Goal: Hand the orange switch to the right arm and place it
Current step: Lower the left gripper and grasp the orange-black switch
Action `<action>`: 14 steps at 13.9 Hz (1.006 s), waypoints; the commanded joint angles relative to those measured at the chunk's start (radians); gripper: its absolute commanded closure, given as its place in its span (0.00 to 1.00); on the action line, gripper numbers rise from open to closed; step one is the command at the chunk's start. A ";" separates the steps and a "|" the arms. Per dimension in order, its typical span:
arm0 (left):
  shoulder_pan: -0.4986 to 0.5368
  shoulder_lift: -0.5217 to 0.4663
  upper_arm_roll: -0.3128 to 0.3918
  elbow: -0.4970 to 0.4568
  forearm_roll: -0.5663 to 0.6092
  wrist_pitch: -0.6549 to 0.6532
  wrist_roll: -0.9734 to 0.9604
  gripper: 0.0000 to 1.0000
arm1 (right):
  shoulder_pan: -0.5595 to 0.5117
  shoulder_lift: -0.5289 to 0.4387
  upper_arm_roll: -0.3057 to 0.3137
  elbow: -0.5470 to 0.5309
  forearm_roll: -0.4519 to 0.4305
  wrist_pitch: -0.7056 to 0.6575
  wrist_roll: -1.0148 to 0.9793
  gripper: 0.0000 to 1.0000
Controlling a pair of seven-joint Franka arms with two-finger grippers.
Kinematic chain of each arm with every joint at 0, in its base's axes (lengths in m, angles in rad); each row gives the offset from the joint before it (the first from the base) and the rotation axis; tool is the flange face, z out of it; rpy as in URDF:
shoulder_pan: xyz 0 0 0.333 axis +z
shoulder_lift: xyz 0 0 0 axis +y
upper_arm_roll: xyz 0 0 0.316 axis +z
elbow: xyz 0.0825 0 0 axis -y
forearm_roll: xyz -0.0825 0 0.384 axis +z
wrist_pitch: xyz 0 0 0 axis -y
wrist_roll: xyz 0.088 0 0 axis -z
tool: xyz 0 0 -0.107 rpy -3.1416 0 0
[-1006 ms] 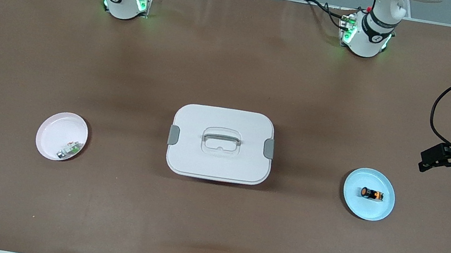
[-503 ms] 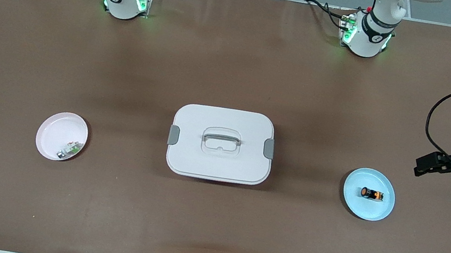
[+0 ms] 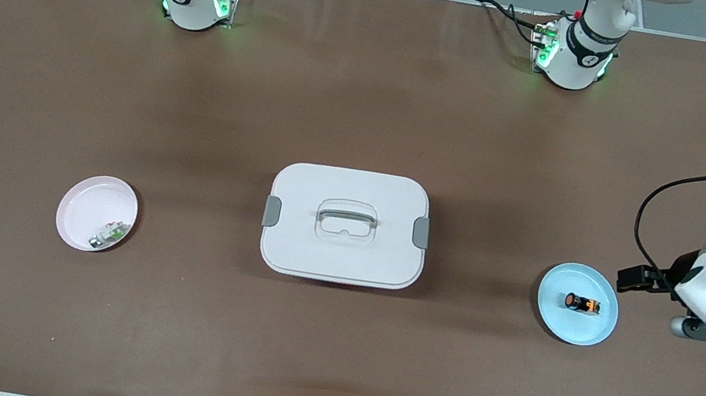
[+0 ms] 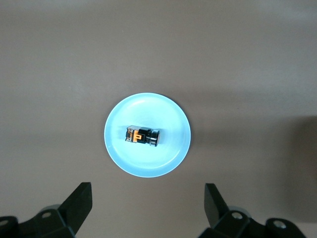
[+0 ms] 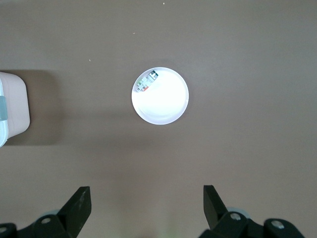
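- Your left gripper [image 4: 146, 210] hangs in the air with its fingers spread wide and nothing between them, just off the rim of the blue plate [image 3: 589, 331] toward the left arm's end of the table.
- The orange switch [image 3: 582, 304] lies on its side in the middle of that plate, apart from the left gripper's fingers [image 4: 79, 201].
- Your right gripper [image 5: 146, 208] is also spread open and empty, high over bare table near the pink plate [image 5: 166, 106], which holds a small green-and-white part [image 5: 147, 82].
- A white lidded box [image 3: 345, 225] sits mid-table between the two plates.
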 commanded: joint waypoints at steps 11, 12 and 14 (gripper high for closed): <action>0.044 0.110 0.000 -0.184 0.005 0.295 0.214 0.00 | -0.003 -0.024 -0.003 -0.028 0.000 -0.009 0.008 0.00; 0.050 0.112 -0.002 -0.190 0.005 0.296 0.235 0.00 | -0.002 -0.024 -0.003 -0.028 0.000 -0.017 0.008 0.00; 0.067 0.132 -0.003 -0.188 0.001 0.296 0.280 0.00 | -0.002 -0.024 -0.003 -0.029 0.000 -0.028 0.010 0.00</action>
